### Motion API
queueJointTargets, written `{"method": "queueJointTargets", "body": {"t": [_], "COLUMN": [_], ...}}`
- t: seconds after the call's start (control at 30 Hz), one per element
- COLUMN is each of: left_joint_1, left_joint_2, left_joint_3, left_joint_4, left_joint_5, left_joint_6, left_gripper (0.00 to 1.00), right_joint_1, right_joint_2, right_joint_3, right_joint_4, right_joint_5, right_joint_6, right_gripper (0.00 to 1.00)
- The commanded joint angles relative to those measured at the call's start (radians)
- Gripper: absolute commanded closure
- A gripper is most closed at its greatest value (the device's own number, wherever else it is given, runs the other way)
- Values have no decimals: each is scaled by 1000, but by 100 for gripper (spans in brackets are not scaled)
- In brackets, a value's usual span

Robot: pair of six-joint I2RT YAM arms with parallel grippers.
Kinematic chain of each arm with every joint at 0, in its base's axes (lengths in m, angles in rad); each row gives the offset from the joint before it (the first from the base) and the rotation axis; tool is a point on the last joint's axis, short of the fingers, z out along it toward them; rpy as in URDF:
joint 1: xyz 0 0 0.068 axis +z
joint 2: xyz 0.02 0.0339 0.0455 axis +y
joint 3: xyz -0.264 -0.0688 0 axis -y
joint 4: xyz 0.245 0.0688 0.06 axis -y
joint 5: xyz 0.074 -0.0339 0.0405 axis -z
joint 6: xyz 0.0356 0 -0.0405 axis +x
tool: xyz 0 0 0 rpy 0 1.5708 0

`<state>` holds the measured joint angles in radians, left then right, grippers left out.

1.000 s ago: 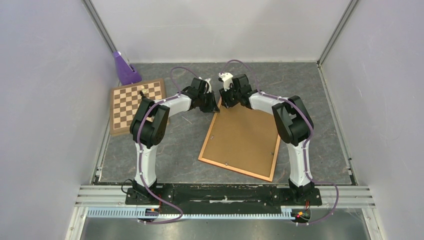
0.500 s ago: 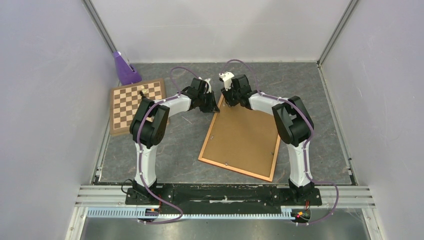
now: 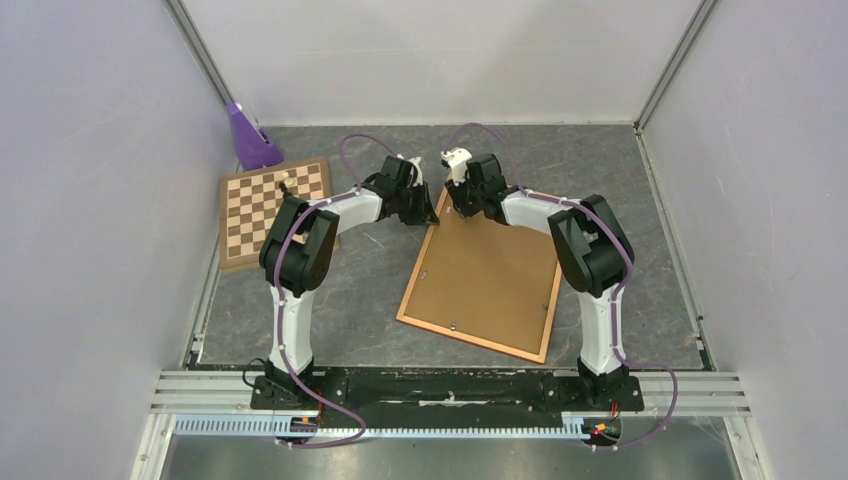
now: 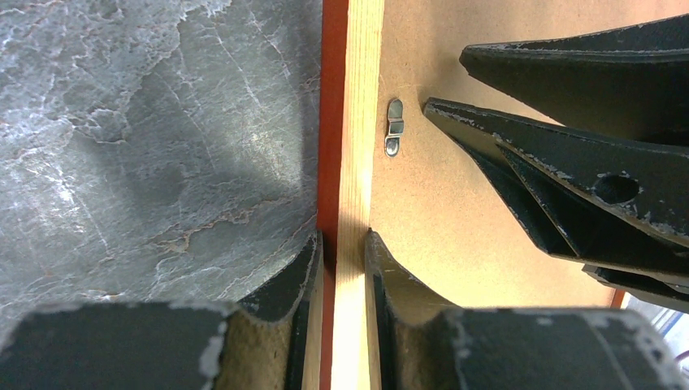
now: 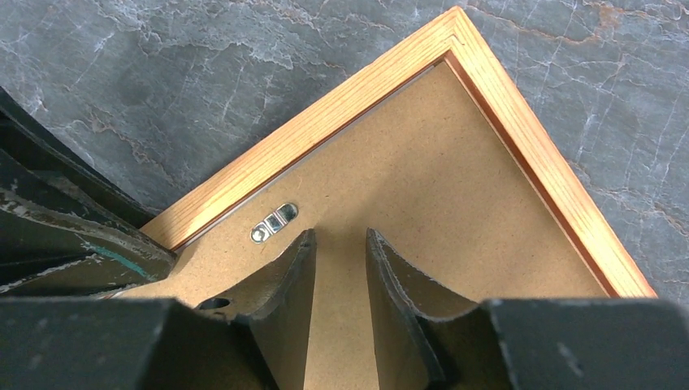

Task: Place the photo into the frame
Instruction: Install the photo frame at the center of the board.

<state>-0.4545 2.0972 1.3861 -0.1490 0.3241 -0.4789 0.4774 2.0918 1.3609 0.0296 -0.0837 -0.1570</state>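
Shows thin-railed rectangular frame of orange-brown wood (image 3: 471, 338) lying flat and back up on grey marbled table (image 3: 370, 285), right of centre, turned at a slant. Shows plain brown hardboard backing panel (image 3: 485, 275) filling the frame's opening, with small silver metal turn clip (image 4: 393, 127) on the panel just beside the rail.

Has left gripper (image 4: 341, 240) at the frame's far left corner, one finger on each side of the rail. Outer finger against the reddish outer face, inner finger against the inner face above the panel. No gap visible either side, so clamped on the rail. Pale grained wood of the rail runs straight ahead between the fingers.

Puts right gripper (image 5: 340, 237) just beside the left one, over the backing panel and near the turn clip. Fingers parted by a narrow gap, nothing between them. Cannot tell whether the tips touch the panel. Shows a mitred corner of the frame past the fingers in the right wrist view, bare table beyond it.

Finds both arms stretched forward and bent inward, wrists close together over that far left corner.

Also shows checkered brown-and-cream chessboard (image 3: 275, 210) on the left of the table, well apart from the frame. Places purple plastic object (image 3: 250, 140) at the table's far left corner, just beyond the chessboard.
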Motion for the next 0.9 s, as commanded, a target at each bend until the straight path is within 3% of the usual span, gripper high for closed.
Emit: {"method": "queueJointTargets", "body": {"t": [0.0, 0.87], "left_joint_1": [10, 31], "left_joint_2": [-3, -7], "left_joint_3": [-19, -47], "left_joint_4": [-58, -52], "left_joint_5": [6, 9], "left_joint_6": [-9, -7], "left_gripper": [98, 98], "right_joint_1": [12, 52], "right_joint_2": [-14, 77], "right_joint_3": [-28, 61], "right_joint_4": [-38, -43], "right_joint_5": [-17, 18], "right_joint_6": [10, -8], "right_gripper": [68, 68]}}
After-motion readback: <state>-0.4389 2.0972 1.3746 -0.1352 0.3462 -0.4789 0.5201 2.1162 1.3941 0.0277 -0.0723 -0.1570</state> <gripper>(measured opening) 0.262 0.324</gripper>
